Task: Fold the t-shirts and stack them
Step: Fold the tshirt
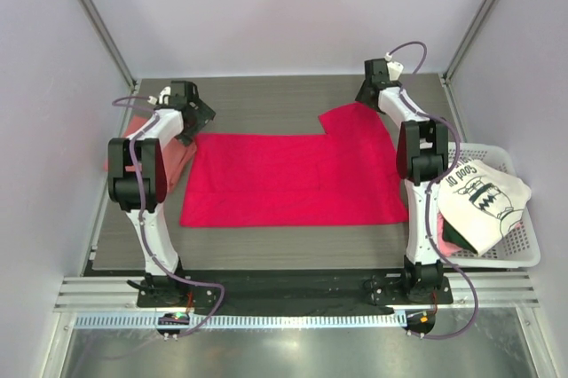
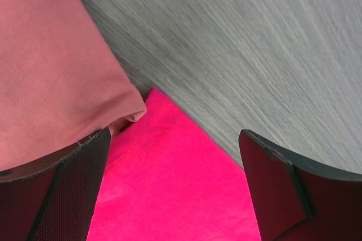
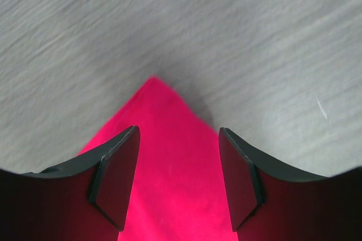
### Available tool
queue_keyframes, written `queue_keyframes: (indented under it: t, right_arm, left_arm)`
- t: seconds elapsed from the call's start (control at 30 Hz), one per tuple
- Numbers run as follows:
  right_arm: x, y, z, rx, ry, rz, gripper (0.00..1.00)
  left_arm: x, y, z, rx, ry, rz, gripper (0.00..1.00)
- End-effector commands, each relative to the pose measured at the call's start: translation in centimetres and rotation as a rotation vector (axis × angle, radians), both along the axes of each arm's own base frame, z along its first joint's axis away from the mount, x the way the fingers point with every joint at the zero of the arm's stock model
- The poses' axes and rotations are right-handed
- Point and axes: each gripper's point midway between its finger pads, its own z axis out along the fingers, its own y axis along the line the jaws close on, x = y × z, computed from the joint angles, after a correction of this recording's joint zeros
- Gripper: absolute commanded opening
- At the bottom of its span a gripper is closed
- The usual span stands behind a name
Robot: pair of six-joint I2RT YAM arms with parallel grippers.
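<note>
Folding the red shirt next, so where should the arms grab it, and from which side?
Likely its two far corners, from above. The crimson shirt lies flat, so only corner tips offer cloth to pinch. The open left gripper hangs over the far-left corner beside the salmon shirt; the part-open right gripper hangs over the pointed far-right corner.

- I see the table (image 1: 266,107) as a grey, wood-grained top, with the grain running left to right in the top view.
- The crimson-magenta t-shirt (image 1: 293,178) lies spread flat across the middle, one sleeve reaching toward the far right.
- The salmon-pink t-shirt (image 1: 180,161) lies at the left edge, partly hidden from the top camera. In the left wrist view its edge meets the crimson-magenta t-shirt's corner.
- A white basket (image 1: 524,254) sits at the right edge. I cannot tell whether it rests on the top itself.
</note>
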Motion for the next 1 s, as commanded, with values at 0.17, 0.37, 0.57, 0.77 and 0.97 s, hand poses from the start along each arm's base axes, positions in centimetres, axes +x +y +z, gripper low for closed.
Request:
queue_keyframes:
  t: [0.17,0.37,0.57,0.77,0.97]
  right_arm:
    - [3.4,-0.8,0.0,0.014,-0.076,0.008,0.63]
    - [3.5,0.1,-1.5,0.040,-0.056,0.042,0.61]
    - [4.2,0.7,-1.9,0.061,-0.062,0.068,0.61]
    - [4.5,0.9,-3.0,0.068,-0.050,0.083,0.54]
    - [4.5,1.1,-3.5,0.068,-0.038,0.096,0.24]
  left_arm:
    - [0.6,1.6,2.0,0.117,-0.039,-0.016,0.96]
    - [0.7,2.4,-0.6,0.121,0.011,-0.009,0.96]
    - [-0.1,8.6,-2.4,0.074,0.071,0.149,0.96]
    - [0.1,8.4,-0.7,0.089,0.003,0.143,0.95]
    - [0.7,5.9,1.8,0.211,-0.038,0.031,0.95]
